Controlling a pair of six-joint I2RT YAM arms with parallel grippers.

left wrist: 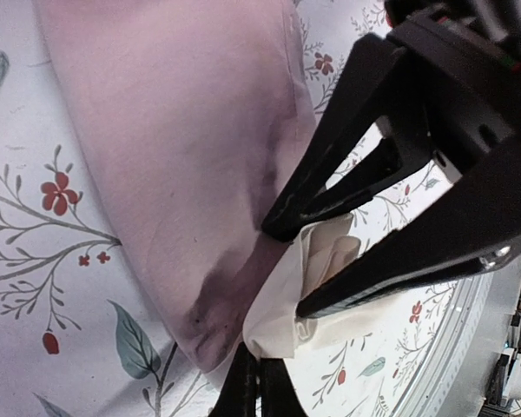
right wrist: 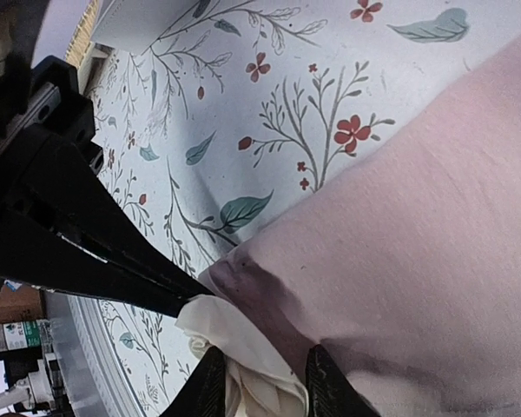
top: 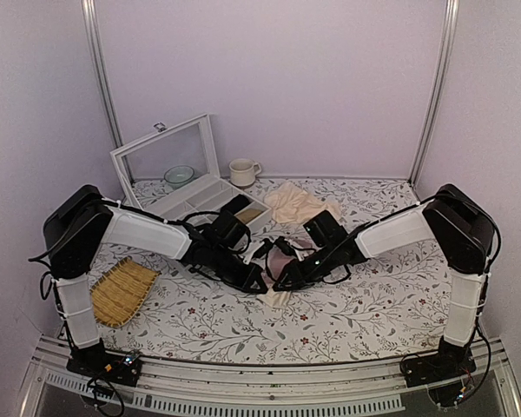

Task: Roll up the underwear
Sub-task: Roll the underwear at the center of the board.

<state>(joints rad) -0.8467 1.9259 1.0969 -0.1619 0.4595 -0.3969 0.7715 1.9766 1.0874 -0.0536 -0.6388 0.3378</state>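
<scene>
Underwear (left wrist: 174, 156), dusty pink, flat on bench (top: 365, 304); long axis running far from cream waistband (right wrist: 243, 347) at near end. Left jaws pinched on waistband; right jaws apart, straddling it.

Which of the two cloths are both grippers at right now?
The dusty-pink underwear at table centre: the left gripper and right gripper meet at its cream edge. The pale beige cloth lies farther back, apart from both.

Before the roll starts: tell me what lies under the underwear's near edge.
Bunched cream waistband pokes out from under the pink underwear, on the floral tablecloth. How far it tucks beneath is covered.
</scene>
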